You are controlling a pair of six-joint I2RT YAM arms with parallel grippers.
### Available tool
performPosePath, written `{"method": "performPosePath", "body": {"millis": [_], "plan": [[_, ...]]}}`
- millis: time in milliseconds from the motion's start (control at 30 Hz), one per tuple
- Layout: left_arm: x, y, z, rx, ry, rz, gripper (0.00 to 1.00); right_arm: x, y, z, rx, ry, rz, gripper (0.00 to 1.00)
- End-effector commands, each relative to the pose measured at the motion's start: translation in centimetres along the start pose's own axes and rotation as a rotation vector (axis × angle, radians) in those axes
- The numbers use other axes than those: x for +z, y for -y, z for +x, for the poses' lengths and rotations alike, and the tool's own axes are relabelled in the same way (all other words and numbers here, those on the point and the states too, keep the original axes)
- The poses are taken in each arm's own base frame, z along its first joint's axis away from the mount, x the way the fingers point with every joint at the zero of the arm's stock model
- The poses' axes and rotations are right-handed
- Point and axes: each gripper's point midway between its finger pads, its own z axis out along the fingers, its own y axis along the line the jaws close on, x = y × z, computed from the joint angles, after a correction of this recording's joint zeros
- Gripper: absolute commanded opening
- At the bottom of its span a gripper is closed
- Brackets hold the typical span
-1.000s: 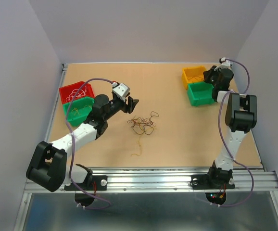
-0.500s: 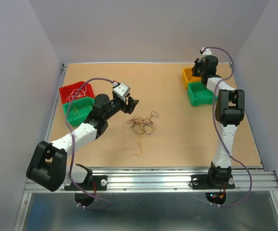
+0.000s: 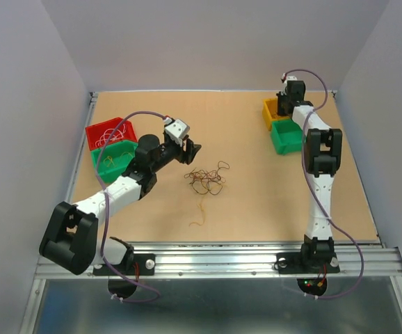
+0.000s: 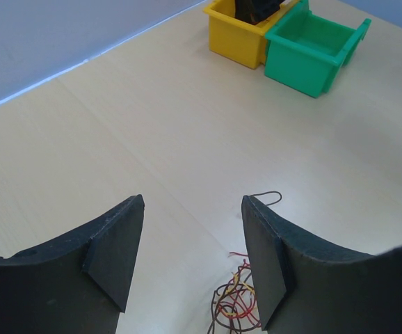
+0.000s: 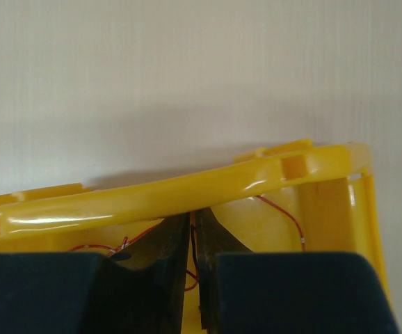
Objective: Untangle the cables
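The cables lie as a small knot (image 3: 204, 179) of brown, red and yellow wires mid-table, with one loose yellow wire (image 3: 198, 217) nearer the front. My left gripper (image 3: 190, 148) hovers open just left of the knot (image 4: 234, 306), nothing between its fingers (image 4: 117, 243). My right gripper (image 3: 286, 103) reaches into the yellow bin (image 5: 187, 188) at the far right. Its jaws (image 5: 195, 219) stand only a narrow slit apart, and a thin dark-red wire (image 5: 195, 243) hangs in that slit. More red wire (image 5: 284, 212) lies in the bin.
A green bin (image 3: 288, 137) stands next to the yellow bin (image 3: 272, 111). At the left are a red bin (image 3: 109, 129) holding whitish wire and a green bin (image 3: 114, 158) holding yellow wire. Walls close the table on three sides.
My right arm has come down into the yellow bin, and its jaws have parted a little. The left arm and the knot have not moved.
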Motion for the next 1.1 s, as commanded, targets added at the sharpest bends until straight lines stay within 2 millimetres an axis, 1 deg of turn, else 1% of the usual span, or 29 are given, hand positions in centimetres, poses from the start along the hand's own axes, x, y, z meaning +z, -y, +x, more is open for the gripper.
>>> {"method": "performPosePath", "body": {"millis": [0, 67, 133, 167, 233, 300, 333, 400, 433, 467, 500, 533, 567, 633, 667, 700, 733, 767, 800, 833, 867, 933, 967, 1033, 1067], "plan": [[0.5, 0.0, -3.3, 0.040, 0.082, 0.006, 0.70, -0.5, -1.3, 0.2, -0.057, -0.050, 0.010, 0.15], [0.5, 0.0, -3.3, 0.041, 0.080, 0.006, 0.70, -0.7, -1.3, -0.2, -0.043, -0.043, 0.014, 0.17], [0.5, 0.0, -3.3, 0.044, 0.080, 0.006, 0.70, -1.4, -1.3, -1.4, -0.022, -0.020, 0.020, 0.21], [0.5, 0.0, -3.3, 0.043, 0.079, 0.005, 0.70, -2.3, -1.2, -2.9, -0.007, 0.011, 0.021, 0.22], [0.5, 0.0, -3.4, 0.044, 0.082, 0.003, 0.70, -3.2, -1.6, -4.2, 0.021, 0.041, 0.005, 0.24], [0.4, 0.0, -3.4, 0.044, 0.082, 0.001, 0.70, -4.1, -1.8, -5.5, 0.045, 0.071, -0.002, 0.28], [0.4, -0.1, -3.4, 0.045, 0.080, 0.000, 0.70, -5.0, -1.8, -6.8, 0.054, 0.096, -0.004, 0.35], [0.4, -0.1, -3.3, 0.045, 0.079, -0.003, 0.70, -5.8, -1.8, -7.5, 0.095, 0.110, 0.002, 0.37], [0.4, -0.1, -3.4, 0.045, 0.080, -0.003, 0.70, -6.5, -1.7, -8.3, 0.103, 0.127, 0.004, 0.39], [0.4, -0.1, -3.3, 0.046, 0.079, -0.002, 0.69, -7.0, -1.5, -8.7, 0.107, 0.134, 0.010, 0.43], [0.4, -0.1, -3.4, 0.047, 0.080, -0.002, 0.70, -7.4, -1.4, -9.0, 0.108, 0.141, 0.017, 0.45], [0.4, -0.1, -3.4, 0.047, 0.080, 0.000, 0.70, -7.6, -1.2, -8.9, 0.117, 0.138, 0.031, 0.46], [0.4, -0.1, -3.4, 0.048, 0.080, -0.002, 0.70, -8.3, -1.2, -9.5, 0.120, 0.150, 0.030, 0.47], [0.5, -0.1, -3.3, 0.046, 0.079, 0.000, 0.70, -8.9, -1.0, -9.9, 0.132, 0.160, 0.038, 0.47], [0.4, -0.1, -3.4, 0.048, 0.079, 0.000, 0.70, -9.1, -1.0, -9.7, 0.145, 0.154, 0.039, 0.47], [0.4, 0.1, -3.4, 0.049, 0.079, 0.003, 0.70, -9.8, -1.0, -10.3, 0.155, 0.167, 0.041, 0.47], [0.4, 0.0, -3.4, 0.049, 0.079, 0.001, 0.70, -10.3, -0.8, -10.3, 0.167, 0.169, 0.053, 0.47], [0.4, 0.0, -3.4, 0.051, 0.079, 0.001, 0.70, -10.2, -0.8, -9.5, 0.189, 0.151, 0.057, 0.48], [0.5, -0.1, -3.3, 0.050, 0.076, 0.000, 0.70, -10.7, -0.6, -9.5, 0.206, 0.153, 0.065, 0.51], [0.5, 0.1, -3.3, 0.050, 0.076, 0.003, 0.70, -11.7, -0.5, -9.9, 0.247, 0.163, 0.074, 0.56], [0.5, 0.0, -3.3, 0.054, 0.074, 0.001, 0.70, -11.9, -0.7, -8.8, 0.262, 0.141, 0.069, 0.62], [0.6, -0.1, -3.1, 0.052, 0.067, -0.005, 0.70, -12.7, -1.9, -9.4, 0.293, 0.153, 0.005, 0.67], [0.6, -0.2, -3.0, 0.054, 0.064, -0.008, 0.70, -12.7, -2.1, -8.3, 0.305, 0.130, 0.004, 0.70], [0.7, -0.3, -2.9, 0.055, 0.061, -0.011, 0.71, -13.2, -2.4, -8.3, 0.318, 0.133, -0.013, 0.75], [0.7, -0.3, -2.9, 0.053, 0.061, -0.014, 0.71, -13.6, -2.9, -8.4, 0.324, 0.135, -0.024, 0.77]]}}
